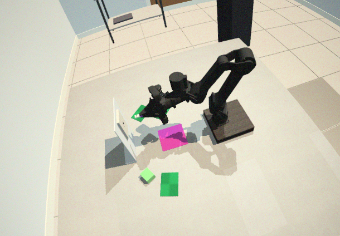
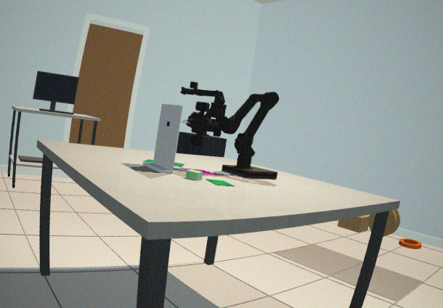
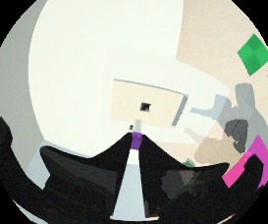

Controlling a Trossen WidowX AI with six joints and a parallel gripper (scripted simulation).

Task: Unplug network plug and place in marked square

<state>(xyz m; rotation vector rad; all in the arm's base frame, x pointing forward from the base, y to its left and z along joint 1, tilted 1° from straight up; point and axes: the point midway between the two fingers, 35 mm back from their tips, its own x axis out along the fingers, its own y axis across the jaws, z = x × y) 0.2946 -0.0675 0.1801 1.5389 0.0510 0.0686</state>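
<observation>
Big stuff first: pale beige tabletop (image 1: pixel 134 209) (image 2: pixel 254 200), panel and arm on it. Black six-joint arm (image 1: pixel 210 78) (image 2: pixel 243 115) is bolted to a dark wood-grain base plate (image 1: pixel 239 120) (image 2: pixel 266 175). White upright panel (image 1: pixel 126 139) (image 2: pixel 168 142) (image 3: pixel 200 79) is seen nearly edge-on from the top; its socket side is turned away in the exterior view. Flat magenta square (image 1: pixel 175 145) (image 2: pixel 203 172) (image 3: pixel 261 152) is partly shaded, cut off at the wrist view's rim. A flat green patch (image 1: pixel 137 112) (image 2: pixel 179 164) is part-hidden: by the hand from the top, by the panel in the exterior. Second flat green rectangle (image 1: pixel 169 184) (image 2: pixel 220 182) and small light-green block (image 1: pixel 147 175) (image 2: pixel 194 175) are fully seen from the top.

Cream socket block (image 1: pixel 120 120) (image 3: pixel 127 98) is fixed on the panel, dark opening uncovered. Hand (image 1: pixel 140 115) (image 2: pixel 189 122) (image 3: pixel 135 138) is closed on the plug, held up above the tabletop, apart from the socket.

Plug (image 1: pixel 137 117) (image 2: pixel 184 121) (image 3: pixel 137 126): small, purple section between the fingertips, pale end pointed panelward. Rear is hidden by the fingers; thin tab can't be made out.
</observation>
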